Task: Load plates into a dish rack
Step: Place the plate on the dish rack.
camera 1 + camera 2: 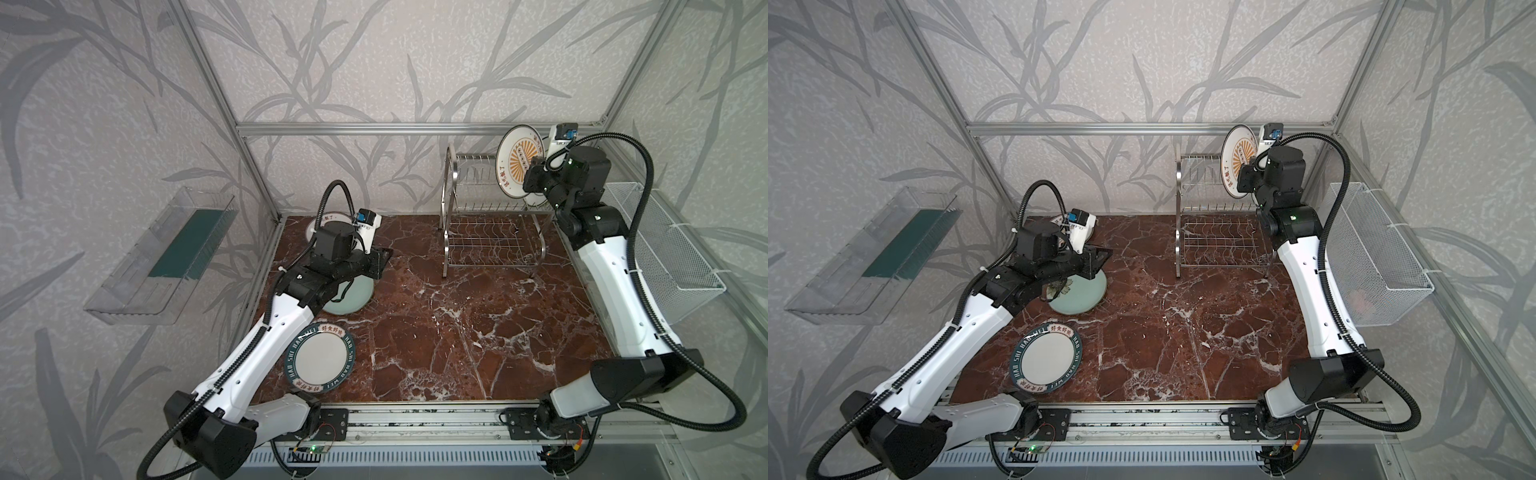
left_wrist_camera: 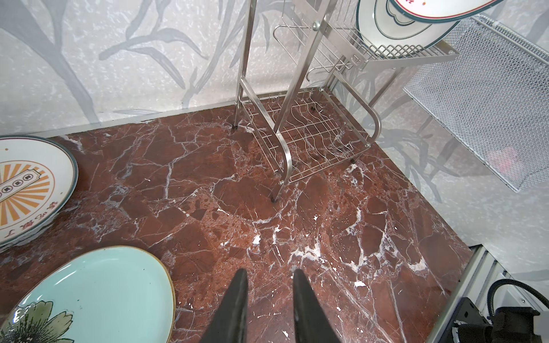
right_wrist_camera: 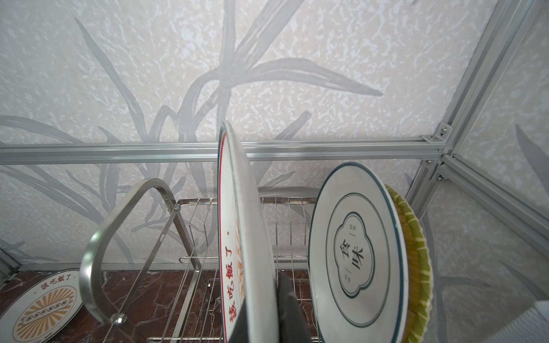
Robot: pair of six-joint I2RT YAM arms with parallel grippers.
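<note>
**Sunburst plate poised over the rack**

At one o'clock on the marble table [image 1: 436, 332], the right gripper [image 3: 263, 314] pinches a sunburst plate [image 3: 237, 225] on edge above the top tier of the dish rack [image 1: 490, 245]. Lowering it straight, rim between two free wires, looks wisest. The right wrist view alone shows the yellow woven plate [image 3: 416, 261] slotted behind the cloud-outline plate [image 3: 356, 252]. The left gripper [image 2: 269, 273], narrowly parted and empty, hovers at ten o'clock by the pale green plate [image 2: 98, 294].

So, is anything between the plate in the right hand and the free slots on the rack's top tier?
Nothing visible does. The sunburst plate is upright in the right hand at the rack's top tier; the slot wires next to it are bare. The cloud plate stands apart, the yellow plate behind it.
</note>
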